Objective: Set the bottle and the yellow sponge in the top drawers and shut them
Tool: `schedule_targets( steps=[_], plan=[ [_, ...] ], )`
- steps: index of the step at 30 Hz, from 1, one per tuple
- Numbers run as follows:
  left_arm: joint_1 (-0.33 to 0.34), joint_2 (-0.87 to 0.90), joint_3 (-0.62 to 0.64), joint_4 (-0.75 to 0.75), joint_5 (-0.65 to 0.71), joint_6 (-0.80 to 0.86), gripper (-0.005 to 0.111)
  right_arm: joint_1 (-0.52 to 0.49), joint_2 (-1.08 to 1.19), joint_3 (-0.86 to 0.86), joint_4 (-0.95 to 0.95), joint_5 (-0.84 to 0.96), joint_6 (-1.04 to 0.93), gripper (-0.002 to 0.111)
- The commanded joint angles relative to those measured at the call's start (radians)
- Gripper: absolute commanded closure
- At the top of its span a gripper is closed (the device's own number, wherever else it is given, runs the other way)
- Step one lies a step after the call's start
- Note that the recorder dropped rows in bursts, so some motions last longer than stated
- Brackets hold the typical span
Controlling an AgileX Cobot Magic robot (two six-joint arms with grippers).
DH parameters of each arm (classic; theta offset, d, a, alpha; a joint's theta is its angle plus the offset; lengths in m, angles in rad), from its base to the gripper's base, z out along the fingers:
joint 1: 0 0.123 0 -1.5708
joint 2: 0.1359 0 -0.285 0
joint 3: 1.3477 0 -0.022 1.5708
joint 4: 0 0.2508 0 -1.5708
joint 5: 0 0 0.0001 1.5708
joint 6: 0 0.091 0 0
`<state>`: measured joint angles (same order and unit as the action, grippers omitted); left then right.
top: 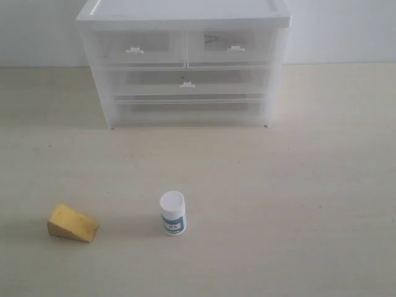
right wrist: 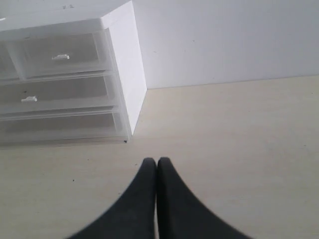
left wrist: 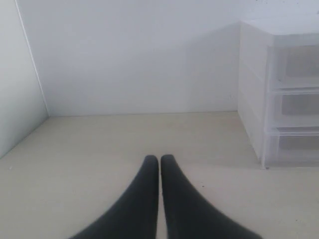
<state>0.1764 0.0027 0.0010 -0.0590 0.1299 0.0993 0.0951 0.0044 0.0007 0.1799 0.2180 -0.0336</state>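
The white pill bottle [top: 172, 213] stands upright on the table, front centre. The yellow sponge [top: 73, 224] lies to its left, near the front. At the back stands the white cabinet [top: 184, 62] with both top drawers pushed in: the left one [top: 135, 47] and the right one [top: 232, 44]. Neither arm shows in the exterior view. My left gripper [left wrist: 159, 159] is shut with nothing in it, over bare table left of the cabinet. My right gripper [right wrist: 156, 161] is shut and holds nothing, right of the cabinet [right wrist: 75, 74].
Two full-width drawers [top: 187, 80] sit shut below the top pair. A white wall [left wrist: 129, 55] runs behind the table, and a side wall [left wrist: 15, 84] closes the left end. Beige tabletop [top: 278, 185] lies between cabinet and objects.
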Motion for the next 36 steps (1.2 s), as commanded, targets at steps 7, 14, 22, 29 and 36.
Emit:
schedule_targets(
  steps=[7,14,22,29,36],
  plan=[
    [-0.002,-0.003,-0.001,-0.005,-0.069,-0.002,0.103,0.002,-0.004,-0.001,-0.003,-0.068,0.001,0.109],
    [-0.002,-0.003,-0.001,-0.052,-0.265,-0.388,0.103,0.004,-0.004,-0.001,-0.003,-0.281,0.310,0.109],
    [-0.002,0.059,-0.070,0.216,-0.572,-0.607,0.103,0.071,0.128,-0.029,-0.020,-0.218,0.203,0.109],
    [-0.002,0.828,-0.230,0.802,-0.834,-1.110,0.103,0.309,0.488,-0.048,-0.022,-0.323,0.155,0.109],
    [-0.069,1.499,-0.419,0.941,-1.267,-1.189,0.103,0.445,0.748,-0.048,-0.022,-0.491,0.136,0.109]
  ],
)
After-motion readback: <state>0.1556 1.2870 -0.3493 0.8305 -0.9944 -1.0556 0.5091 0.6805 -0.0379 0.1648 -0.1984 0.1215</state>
